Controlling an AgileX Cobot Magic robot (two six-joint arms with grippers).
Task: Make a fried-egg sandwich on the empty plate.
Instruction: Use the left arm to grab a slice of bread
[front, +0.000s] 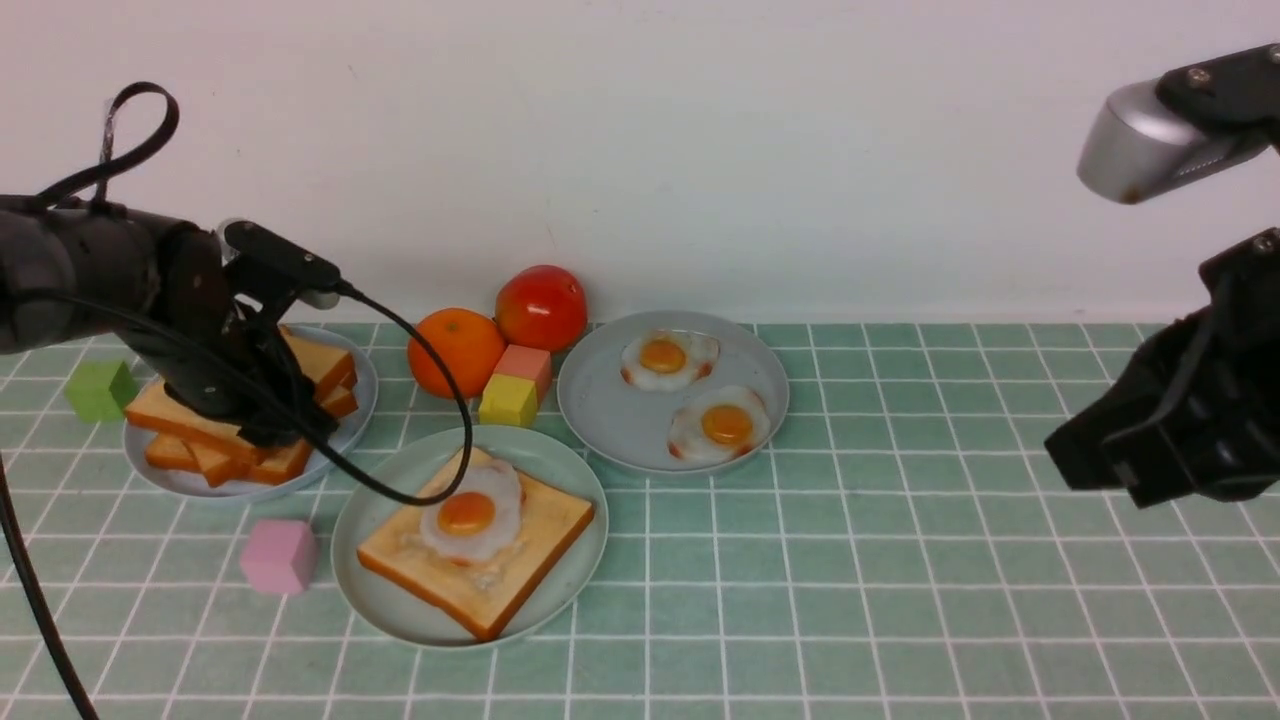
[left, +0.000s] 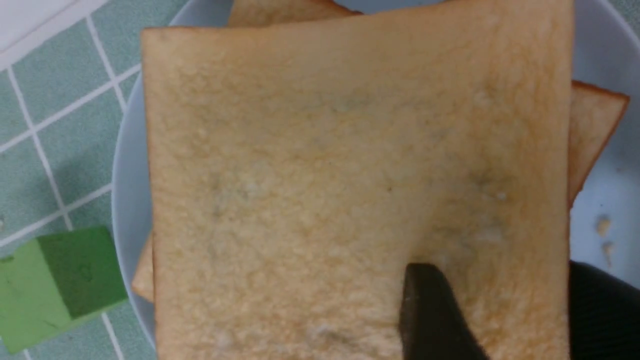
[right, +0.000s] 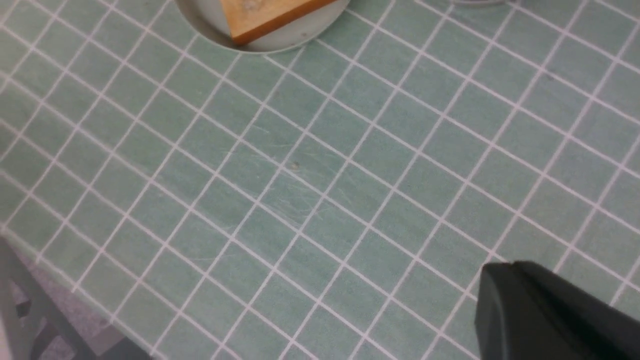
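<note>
Left gripper (left: 505, 310) spread, fingers astride edge of top toast slice (left: 350, 175), left of mint-green plate (front: 380, 600). Egg (front: 468, 515) on bread (front: 530, 540) within that plate. Right gripper (right: 500, 300) pressed together. Risks: shallow bite drops slice; low carry smears egg; lower slices dragged along.

A green block (front: 101, 391) and a pink block (front: 279, 557) sit apart on the tiled bench (front: 960, 600). An orange (front: 456, 352) rests beside a red tomato-like fruit (front: 541, 308), with a yellow block (front: 509, 400) and a coral block (front: 526, 368) clustered close by them.
</note>
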